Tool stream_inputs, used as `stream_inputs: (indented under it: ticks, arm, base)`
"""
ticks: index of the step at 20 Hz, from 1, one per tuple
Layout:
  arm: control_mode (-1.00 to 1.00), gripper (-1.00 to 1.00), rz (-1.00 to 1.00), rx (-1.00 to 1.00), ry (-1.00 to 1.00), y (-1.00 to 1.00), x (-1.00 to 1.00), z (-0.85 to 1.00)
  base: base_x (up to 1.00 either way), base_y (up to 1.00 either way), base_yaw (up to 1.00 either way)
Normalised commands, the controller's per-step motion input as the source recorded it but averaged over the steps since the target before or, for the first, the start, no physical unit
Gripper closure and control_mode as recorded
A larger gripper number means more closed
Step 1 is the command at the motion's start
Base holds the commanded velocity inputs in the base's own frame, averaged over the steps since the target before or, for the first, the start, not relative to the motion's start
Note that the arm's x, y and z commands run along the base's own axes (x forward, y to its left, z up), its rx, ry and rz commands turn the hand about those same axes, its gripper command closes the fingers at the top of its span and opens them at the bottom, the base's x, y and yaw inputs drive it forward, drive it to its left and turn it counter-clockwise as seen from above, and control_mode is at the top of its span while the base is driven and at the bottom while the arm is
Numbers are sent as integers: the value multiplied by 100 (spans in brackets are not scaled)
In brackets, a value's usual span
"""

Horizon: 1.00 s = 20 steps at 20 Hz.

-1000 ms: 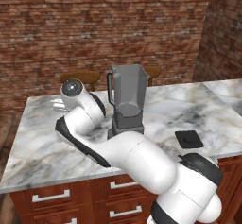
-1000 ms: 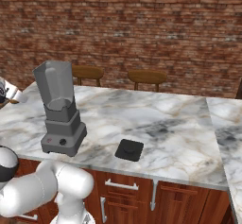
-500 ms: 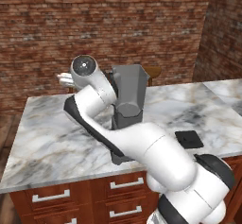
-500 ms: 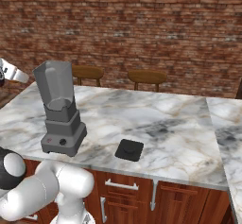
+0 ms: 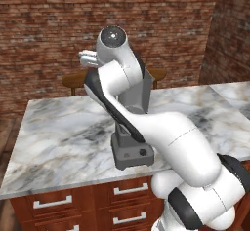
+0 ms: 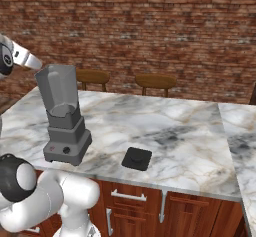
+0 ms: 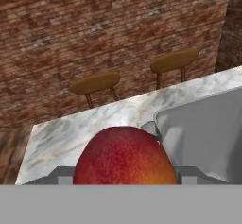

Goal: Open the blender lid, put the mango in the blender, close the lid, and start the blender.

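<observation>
1. Mango first: the red-orange, egg-shaped mango [image 7: 124,156] sits between my two fingers, which are closed against its sides, so I am gripping it. In the hand view it covers the lower middle with my fingertips showing on either side.

2. My gripper [image 5: 88,58] is high up, left of the open rim of the grey blender [image 5: 131,142] with its tapered square jar and boxy base. In the right base view the hand [image 6: 27,59] pokes in beside the jar's top left corner.

3. The jar's mouth is uncovered. The flat square black blender lid [image 6: 137,158] lies on the white and grey marble counter [image 6: 190,131], right of the blender's base and nearer the front edge, well apart from it.

4. Judging by this, the lid step is done and the fruit is being carried to the jar; dropping it in, capping and starting are not yet done.

5. Risks from here, as I judge them:
   - The mango is beside the mouth, not over it. Letting go now would drop it onto the counter, where it could roll off.
   - Coming across too low could knock the jar's rim with the fruit or my fingers and shove or tip the blender.
   - The fruit is rounded and smooth, so a quick swing might let it slip.
   - The mango blocks my own view of the gap below, so I can misjudge the clearance.

6. Two brown wooden stools [image 7: 96,83] stand beyond the far edge.
</observation>
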Motion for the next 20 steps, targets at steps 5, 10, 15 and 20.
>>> stream_inputs:
  ticks: [5, 10, 15, 20]
  arm:
    - [-100, 100, -3, 4, 13, -64, 5, 0]
    - [-100, 100, 0, 5, 13, -58, 19, 0]
    - [-100, 100, 0, 2, 15, -35, 28, -9]
    - [-100, 100, 0, 0, 17, -6, 25, -49]
  base:
    - [0, 0, 0]
    - [0, 0, 0]
    - [0, 0, 0]
    - [0, 0, 0]
